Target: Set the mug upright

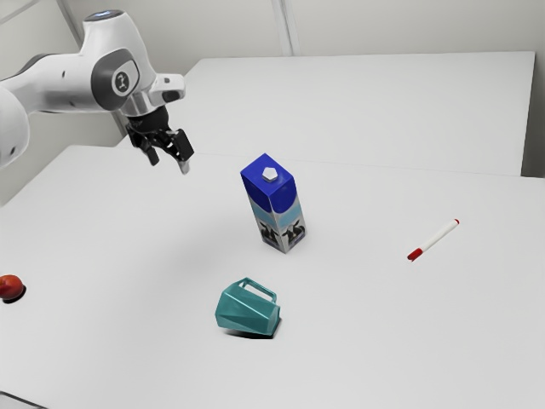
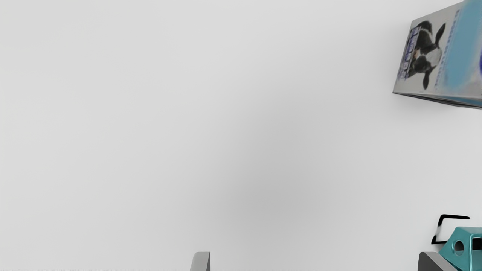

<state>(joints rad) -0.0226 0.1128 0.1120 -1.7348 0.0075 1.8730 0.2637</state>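
While the teal mug [image 1: 247, 308] lies on its side on the white table [image 1: 383, 349], well in from the far edge and with its handle [image 1: 260, 289] uppermost, the black gripper [image 1: 169, 165] hangs in the air toward the table's far corner on the exterior view's left, jaws spread wide with nothing between them. A milk carton [image 1: 274, 204] stands near the mug, on the side toward the far edge. The step in hand looks to be reaching the mug: best to travel high, clear of the carton, then come down over the body with the fingers on opposite sides, avoiding a pinch on the handle alone, which could let it swing. Once it is held firmly, a lift just high enough for the turn, a roll that brings the base underneath, and a gentle lowering until it sits flat before release should keep it from toppling. Which end is the mouth is hard to make out, so that wants settling before the turn. The wrist view cuts off both carton and mug, and one fingertip covers part of the mug; a dark bent line [image 2: 440, 220] beside it may be the handle's shadow. A round red object [image 1: 10, 287] is cropped by the exterior view's left border.
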